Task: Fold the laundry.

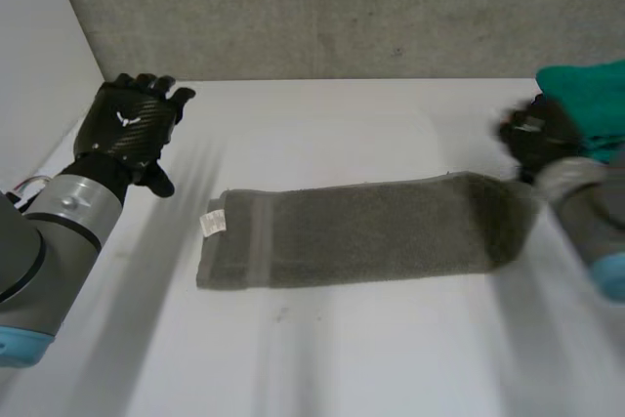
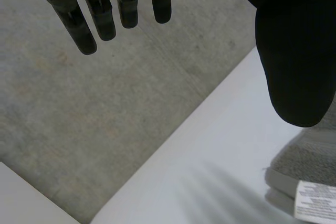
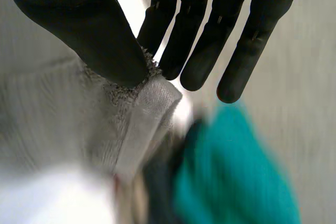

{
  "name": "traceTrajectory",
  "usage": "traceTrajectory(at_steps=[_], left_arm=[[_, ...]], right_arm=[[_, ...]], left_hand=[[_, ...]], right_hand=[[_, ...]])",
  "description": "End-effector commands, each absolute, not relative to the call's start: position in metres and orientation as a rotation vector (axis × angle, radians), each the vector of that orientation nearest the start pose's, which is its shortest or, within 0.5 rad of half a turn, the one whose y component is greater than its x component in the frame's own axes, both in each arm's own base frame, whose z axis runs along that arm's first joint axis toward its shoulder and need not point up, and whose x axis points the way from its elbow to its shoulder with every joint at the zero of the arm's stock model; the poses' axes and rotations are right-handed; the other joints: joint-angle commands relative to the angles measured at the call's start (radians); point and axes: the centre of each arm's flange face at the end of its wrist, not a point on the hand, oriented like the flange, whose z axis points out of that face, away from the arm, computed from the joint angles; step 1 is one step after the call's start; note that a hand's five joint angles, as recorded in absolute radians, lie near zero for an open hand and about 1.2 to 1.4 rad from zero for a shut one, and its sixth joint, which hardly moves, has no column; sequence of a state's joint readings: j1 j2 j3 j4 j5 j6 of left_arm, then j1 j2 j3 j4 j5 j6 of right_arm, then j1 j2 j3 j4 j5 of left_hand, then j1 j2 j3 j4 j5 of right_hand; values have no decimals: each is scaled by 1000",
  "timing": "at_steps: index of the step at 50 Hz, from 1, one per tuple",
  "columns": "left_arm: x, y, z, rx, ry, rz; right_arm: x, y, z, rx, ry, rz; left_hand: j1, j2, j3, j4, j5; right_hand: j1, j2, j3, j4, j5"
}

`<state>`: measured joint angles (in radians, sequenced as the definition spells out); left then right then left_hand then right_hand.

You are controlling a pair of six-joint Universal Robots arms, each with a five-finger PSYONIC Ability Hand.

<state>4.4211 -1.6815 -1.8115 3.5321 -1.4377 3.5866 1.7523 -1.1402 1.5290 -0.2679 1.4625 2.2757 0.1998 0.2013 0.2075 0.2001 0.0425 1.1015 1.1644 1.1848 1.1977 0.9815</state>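
Observation:
A grey towel (image 1: 361,231), folded into a long strip, lies across the middle of the white table (image 1: 391,358). A white label (image 1: 212,222) shows at its left end. My right hand (image 1: 537,134) is at the strip's right end, which lifts up toward it. In the right wrist view the thumb (image 3: 84,24) pinches a corner of the towel (image 3: 79,119) against the fingers. My left hand (image 1: 127,124) hovers open at the table's far left, apart from the towel. In the left wrist view its fingers (image 2: 105,14) are straight, and the towel's labelled end (image 2: 310,171) lies beyond the thumb.
A teal cloth (image 1: 586,95) is heaped at the far right, just behind my right hand, and shows under the fingertips (image 3: 236,171) in the right wrist view. A grey wall (image 1: 322,7) backs the table.

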Motion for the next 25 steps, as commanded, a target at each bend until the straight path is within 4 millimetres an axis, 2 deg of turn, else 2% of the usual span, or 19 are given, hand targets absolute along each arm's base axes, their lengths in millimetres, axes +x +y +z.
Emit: traceTrajectory(at_steps=[1, 3, 4, 7, 8, 11, 12, 15, 18, 21, 22, 23, 25], left_arm=[[-226, -263, 252, 870, 1943, -2298], [-226, -262, 252, 863, 1956, -2300], [-226, -260, 249, 866, 1971, -2298], [-225, -259, 246, 867, 1984, -2290], [-225, -258, 244, 871, 1991, -2285], [-224, -257, 241, 872, 2002, -2275], [-224, -257, 240, 873, 2003, -2273], [-225, -258, 237, 877, 2014, -2265], [-228, -257, 238, 889, 2009, -2275], [-235, -254, 241, 914, 1999, -2299], [-238, -252, 242, 924, 1992, -2311], [-245, -249, 246, 947, 1979, -2336], [-251, -246, 246, 967, 1977, -2347]], right_arm=[[345, -260, 217, -1635, 1346, -2363], [366, -240, 205, -1683, 1225, -2292], [386, -217, 187, -1739, 1136, -2194], [413, -183, 162, -1809, 1015, -2069], [426, -163, 148, -1843, 968, -2004], [437, -143, 125, -1900, 982, -1881], [437, -143, 122, -1912, 1005, -1858], [431, -146, 119, -1938, 1135, -1814], [426, -149, 126, -1903, 1242, -1813], [412, -168, 148, -1711, 1441, -1822], [405, -177, 156, -1642, 1498, -1824], [388, -195, 172, -1500, 1600, -1820], [370, -210, 179, -1364, 1714, -1781]], left_hand=[[-25, -27, -33, -26, -43], [-25, -27, -33, -26, -43], [-25, -27, -33, -26, -43], [-25, -27, -33, -26, -43], [-25, -27, -33, -26, -43], [-25, -27, -33, -26, -43], [-25, -27, -33, -26, -43], [-25, -27, -33, -26, -43], [-25, -27, -33, -26, -43], [-25, -27, -33, -26, -43], [-25, -27, -33, -26, -43], [-25, -27, -33, -26, -43], [-25, -27, -33, -26, -43]], right_hand=[[295, 232, 211, 199, 240], [295, 232, 211, 199, 240], [295, 232, 211, 199, 240], [295, 232, 211, 199, 240], [295, 232, 211, 199, 240], [295, 232, 211, 199, 240], [133, 70, 50, 37, 78], [-927, -990, -1010, -1023, -982], [-927, -990, -1010, -1023, -982], [-927, -990, -1010, -1023, -982], [-927, -990, -1010, -1023, -982], [-927, -990, -1010, -1023, -982], [-927, -990, -1010, -1023, -982]])
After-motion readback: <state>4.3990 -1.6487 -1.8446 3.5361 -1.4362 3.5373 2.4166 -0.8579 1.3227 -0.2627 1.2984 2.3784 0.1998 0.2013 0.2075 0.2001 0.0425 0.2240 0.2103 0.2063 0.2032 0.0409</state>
